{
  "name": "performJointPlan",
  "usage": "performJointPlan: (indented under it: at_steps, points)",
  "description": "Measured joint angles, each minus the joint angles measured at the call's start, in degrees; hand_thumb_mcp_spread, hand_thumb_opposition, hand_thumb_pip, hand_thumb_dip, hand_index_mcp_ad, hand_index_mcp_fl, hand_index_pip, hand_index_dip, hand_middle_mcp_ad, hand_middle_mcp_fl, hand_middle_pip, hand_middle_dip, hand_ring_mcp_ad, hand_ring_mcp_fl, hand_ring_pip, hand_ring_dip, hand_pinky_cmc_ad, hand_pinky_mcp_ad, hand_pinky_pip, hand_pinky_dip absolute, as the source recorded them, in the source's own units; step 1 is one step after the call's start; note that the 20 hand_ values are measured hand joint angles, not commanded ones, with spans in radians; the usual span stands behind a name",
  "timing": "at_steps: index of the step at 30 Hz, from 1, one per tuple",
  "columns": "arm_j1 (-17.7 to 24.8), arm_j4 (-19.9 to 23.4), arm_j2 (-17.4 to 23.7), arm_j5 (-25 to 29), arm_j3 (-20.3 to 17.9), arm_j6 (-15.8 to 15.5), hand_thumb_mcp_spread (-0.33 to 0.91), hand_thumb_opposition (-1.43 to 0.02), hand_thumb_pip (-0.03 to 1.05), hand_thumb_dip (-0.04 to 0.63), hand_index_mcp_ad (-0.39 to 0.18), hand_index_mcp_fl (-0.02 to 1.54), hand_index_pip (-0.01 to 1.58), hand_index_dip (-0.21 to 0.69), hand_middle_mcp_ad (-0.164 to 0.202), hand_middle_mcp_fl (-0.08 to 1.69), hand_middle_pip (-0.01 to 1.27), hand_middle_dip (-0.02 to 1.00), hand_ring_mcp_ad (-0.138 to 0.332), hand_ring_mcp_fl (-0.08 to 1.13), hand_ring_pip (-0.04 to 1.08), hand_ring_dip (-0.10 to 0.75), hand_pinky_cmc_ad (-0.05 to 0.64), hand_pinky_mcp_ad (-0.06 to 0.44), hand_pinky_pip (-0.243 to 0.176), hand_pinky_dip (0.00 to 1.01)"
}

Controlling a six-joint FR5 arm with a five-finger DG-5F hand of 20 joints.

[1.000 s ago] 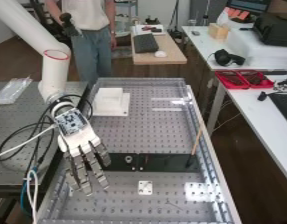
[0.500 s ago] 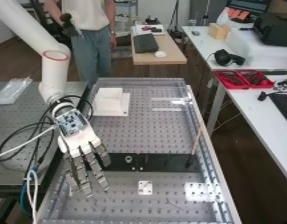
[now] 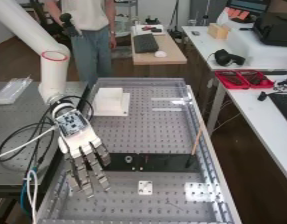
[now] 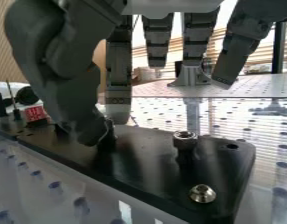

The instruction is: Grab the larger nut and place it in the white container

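Observation:
Over the near-left part of the bench the hand [image 3: 92, 167] hangs with long, nearly straight fingers, covering the left stretch of the black bar [image 3: 168, 162]. To its right the larger nut stands on the bar. In the wrist view the hand [image 4: 64, 75] reaches down, its thumb tip low over the bar [image 4: 150, 157]. The smaller nut [image 4: 185, 136] sits on a dark post, apart from the fingers. The spot on the bar behind the thumb tip is hidden, so I cannot tell whether it touches the larger nut. Farther back stands the white container [image 3: 110, 99].
A flat shiny round fitting [image 4: 202, 193] lies near the bar's edge. A thin wooden stick [image 3: 197, 140] leans at the bar's right end. A small white plate [image 3: 145, 188] lies on the near bench. Cables [image 3: 36, 145] loop beside the arm; a raised rail [image 3: 210, 157] borders the right.
The fingertips have shifted very slightly toward the bench's near end. The arm, the larger nut and the container look unmoved.

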Motion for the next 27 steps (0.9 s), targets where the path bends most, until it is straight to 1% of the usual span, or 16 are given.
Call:
performJointPlan:
  at_steps: [3,8,12,14,17,20,23,27]
  points:
    - [-0.05,0.13,0.04,-0.06,-0.05,0.0,0.34,-0.9,0.73,0.251,-0.101,0.19,1.56,0.154,0.084,0.0,0.12,0.25,0.176,0.01,0.14,0.14,0.365,0.291,-0.124,0.7]
    - [-0.12,1.5,0.46,-0.21,-0.41,-1.18,0.34,-0.91,0.73,0.251,-0.101,0.2,1.56,0.154,0.084,0.0,0.12,0.25,0.176,0.01,0.14,0.14,0.363,0.291,-0.124,0.7]
    - [-0.22,3.59,1.3,-0.55,-0.95,-3.29,0.34,-0.91,0.73,0.251,-0.101,0.2,1.56,0.152,0.084,0.0,0.12,0.25,0.176,0.01,0.14,0.14,0.363,0.291,-0.124,0.67]
    - [-0.29,4.48,1.74,-0.83,-1.19,-4.31,0.34,-0.91,0.73,0.251,-0.101,0.2,1.56,0.154,0.084,0.0,0.12,0.25,0.178,0.01,0.14,0.14,0.363,0.29,-0.124,0.67]
    - [-0.37,5.65,2.73,-1.66,-1.49,-5.88,0.34,-0.91,0.73,0.251,-0.098,0.19,1.56,0.154,0.084,0.0,0.12,0.25,0.164,0.01,0.14,0.14,0.363,0.291,-0.124,0.67]
    - [-0.35,6.12,4.03,-3.56,-1.67,-6.81,0.34,-0.91,0.73,0.251,-0.098,0.19,1.56,0.154,0.084,0.0,0.12,0.25,0.162,0.01,0.14,0.14,0.363,0.291,-0.124,0.67]
    - [-0.29,6.17,5.65,-7.17,-1.82,-7.72,0.34,-0.91,0.73,0.251,-0.101,0.19,1.56,0.154,0.086,0.0,0.12,0.25,0.164,0.01,0.14,0.14,0.367,0.291,-0.124,0.67]
    - [-0.35,4.34,7.84,-14.56,-1.68,-7.87,0.34,-0.91,0.73,0.251,-0.098,0.19,1.56,0.154,0.086,0.0,0.12,0.25,0.161,0.01,0.13,0.14,0.346,0.291,-0.124,0.65]
